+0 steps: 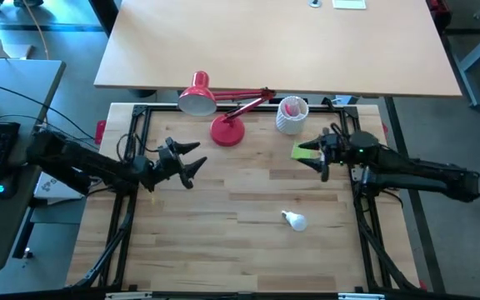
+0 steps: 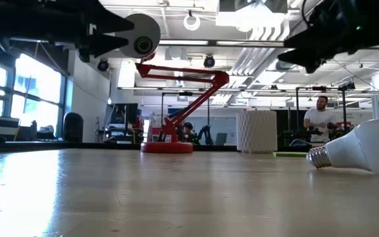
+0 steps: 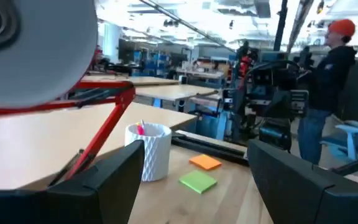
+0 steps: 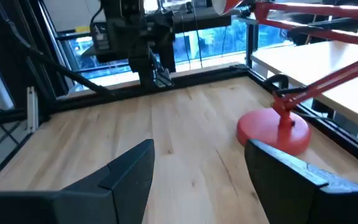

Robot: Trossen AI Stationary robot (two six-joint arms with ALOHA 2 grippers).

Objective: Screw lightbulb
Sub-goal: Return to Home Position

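The lightbulb (image 1: 294, 220) lies on its side on the wooden table (image 1: 240, 250), toward the near right. In the low view, the lightbulb (image 2: 364, 146) has its screw base pointing toward the table's left. A red desk lamp stands on its round base (image 1: 227, 131) at the far middle, its shade (image 1: 197, 96) raised to the left. My left gripper (image 1: 197, 157) hovers open near the lamp, nothing between its fingers. My right gripper (image 1: 313, 156) hovers open at the far right, well above the table and empty.
A white perforated pen cup (image 1: 291, 115) stands right of the lamp base. Green (image 3: 197, 182) and orange (image 3: 205, 162) sticky notes lie beside it. A second table (image 1: 273, 42) borders the far edge. A person (image 3: 331, 81) stands beyond the table's right side.
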